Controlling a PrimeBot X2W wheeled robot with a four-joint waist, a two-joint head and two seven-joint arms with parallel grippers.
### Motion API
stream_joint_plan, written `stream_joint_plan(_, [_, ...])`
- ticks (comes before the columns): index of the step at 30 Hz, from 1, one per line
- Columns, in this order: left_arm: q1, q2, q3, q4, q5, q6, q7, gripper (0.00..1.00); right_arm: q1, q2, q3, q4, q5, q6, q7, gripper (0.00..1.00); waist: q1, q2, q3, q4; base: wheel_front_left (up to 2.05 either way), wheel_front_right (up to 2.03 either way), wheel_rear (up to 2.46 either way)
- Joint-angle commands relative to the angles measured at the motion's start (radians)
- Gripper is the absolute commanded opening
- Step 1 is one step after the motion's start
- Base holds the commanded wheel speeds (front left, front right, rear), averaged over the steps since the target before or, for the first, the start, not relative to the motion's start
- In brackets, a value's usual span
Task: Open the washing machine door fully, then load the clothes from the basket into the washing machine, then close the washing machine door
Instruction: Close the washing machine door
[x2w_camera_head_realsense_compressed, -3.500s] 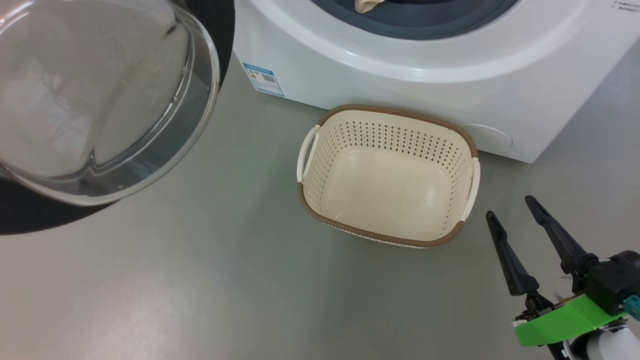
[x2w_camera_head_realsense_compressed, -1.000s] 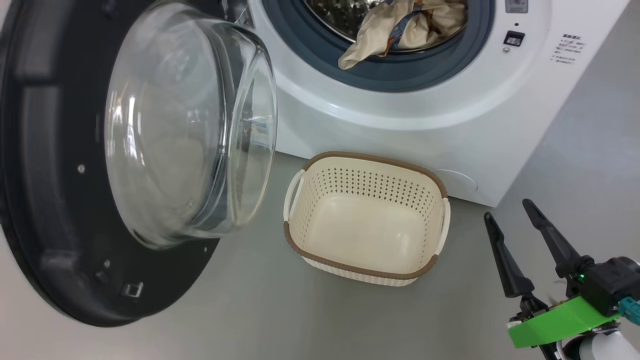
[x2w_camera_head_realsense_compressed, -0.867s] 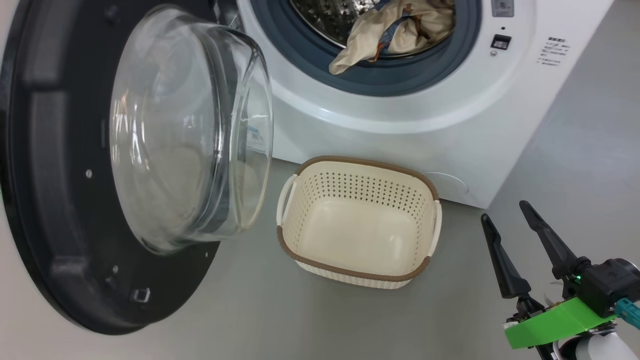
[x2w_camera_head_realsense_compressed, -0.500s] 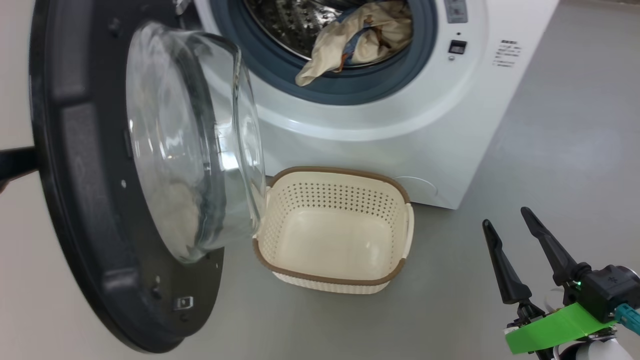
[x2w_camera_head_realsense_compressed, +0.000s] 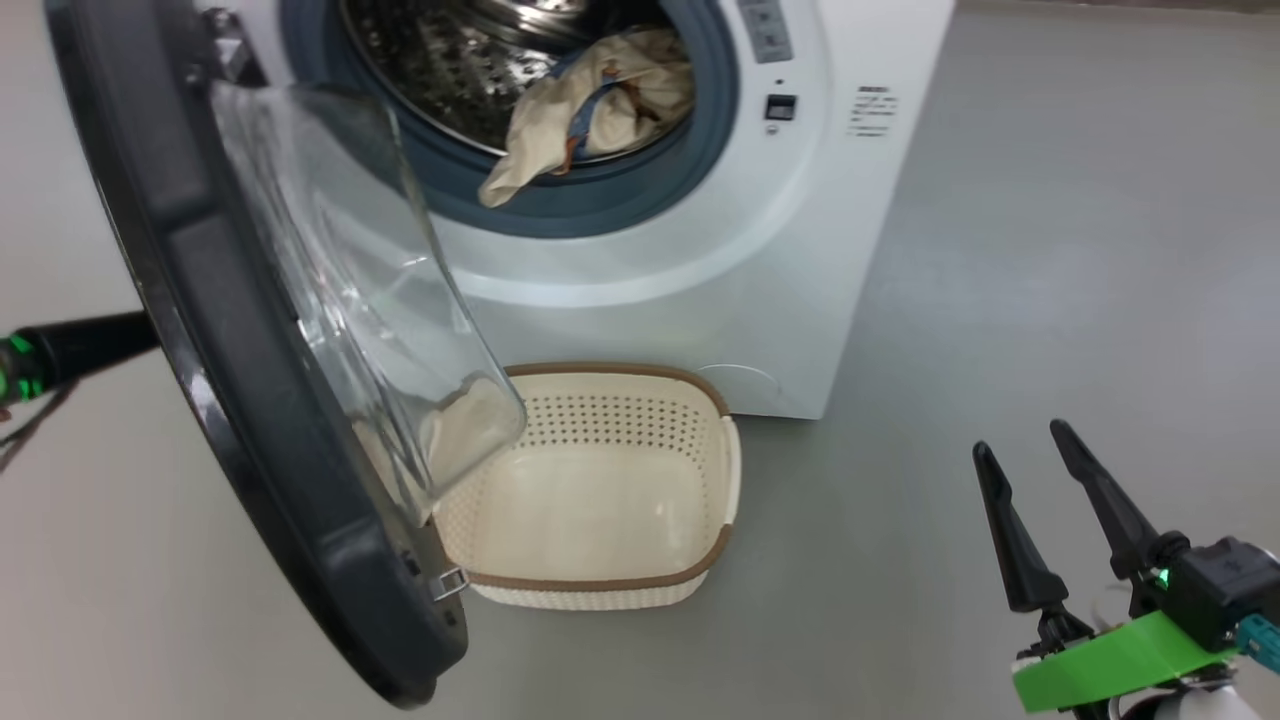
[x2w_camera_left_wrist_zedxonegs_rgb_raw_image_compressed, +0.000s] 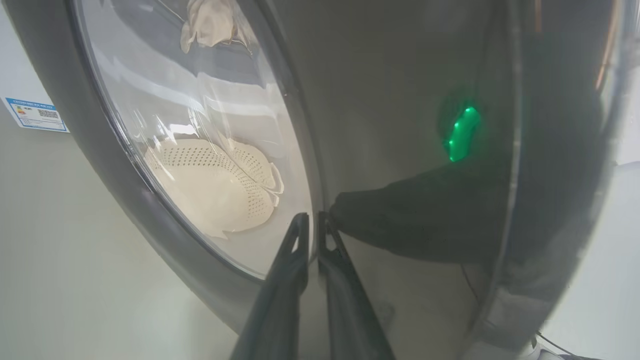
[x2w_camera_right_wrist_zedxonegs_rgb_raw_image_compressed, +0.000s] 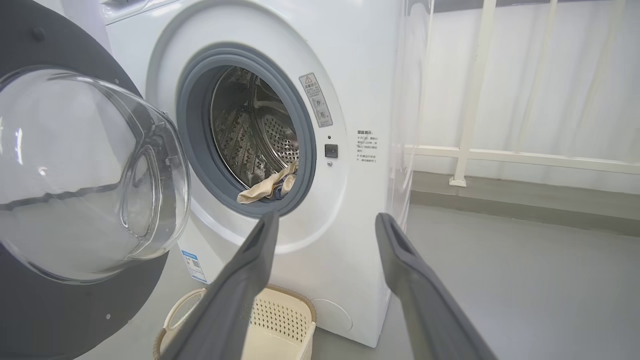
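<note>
In the head view the whole picture has shifted since half a second ago, so your camera has turned. The washing machine door (x2w_camera_head_realsense_compressed: 230, 400) now shows almost edge-on, and its glass bowl (x2w_camera_head_realsense_compressed: 350, 330) covers the left end of the basket (x2w_camera_head_realsense_compressed: 620, 580); before, it only met that end. The left arm (x2w_camera_head_realsense_compressed: 90, 345) reaches further in behind the door. Your right gripper (x2w_camera_head_realsense_compressed: 1020, 440) has moved but keeps its wide spread, holding nothing. The empty basket sits on the floor (x2w_camera_head_realsense_compressed: 1050, 250) well to this gripper's left, against the washing machine (x2w_camera_head_realsense_compressed: 700, 300). The clothes (x2w_camera_head_realsense_compressed: 590, 100) lie in the opening farther ahead and left, one cream corner draped over the grey ring.

In the left wrist view your left gripper (x2w_camera_left_wrist_zedxonegs_rgb_raw_image_compressed: 312, 216) has its fingers pressed together on nothing. The tips meet their own reflection on the door's glossy outer face, apparently touching it. The door fills most of the view. Through the glass you see the basket just left of the tips, and a blue label (x2w_camera_left_wrist_zedxonegs_rgb_raw_image_compressed: 35, 114) far left.

In the right wrist view the steel drum (x2w_camera_right_wrist_zedxonegs_rgb_raw_image_compressed: 255, 135) lies ahead and left of the spread fingers, with the clothes at its lower lip. The glass bowl bulges at far left, the basket sits below the left finger, and a white railing (x2w_camera_right_wrist_zedxonegs_rgb_raw_image_compressed: 470, 100) stands to the right.
</note>
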Motion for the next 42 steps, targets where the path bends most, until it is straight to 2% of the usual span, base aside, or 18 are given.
stream_joint_plan(1, [-0.011, 0.031, 0.026, -0.028, 0.006, -0.006, -0.010, 0.00, 0.012, -0.009, 0.011, -0.020, -0.011, 0.004, -0.008, 1.00, 0.0000, 0.0000, -0.027, -0.044, 0.00, 0.00, 0.00])
stream_joint_plan(19, [0.025, 0.000, 0.021, 0.013, 0.074, -0.020, -0.163, 0.00, 0.043, 0.004, -0.009, -0.017, -0.016, 0.004, -0.008, 1.00, 0.0000, 0.0000, -0.072, -0.209, 0.00, 0.00, 0.00])
stream_joint_plan(32, [-0.010, -0.021, 0.009, 0.082, 0.152, -0.024, -0.328, 0.00, 0.039, 0.012, -0.007, -0.015, -0.015, 0.004, -0.008, 1.00, 0.0000, 0.0000, -0.063, -0.315, 0.00, 0.00, 0.00])
stream_joint_plan(42, [-0.032, -0.036, -0.005, 0.125, 0.188, -0.025, -0.411, 0.00, 0.045, 0.016, -0.022, -0.015, -0.016, 0.004, -0.008, 1.00, 0.0000, 0.0000, -0.064, -0.332, 0.00, 0.00, 0.00])
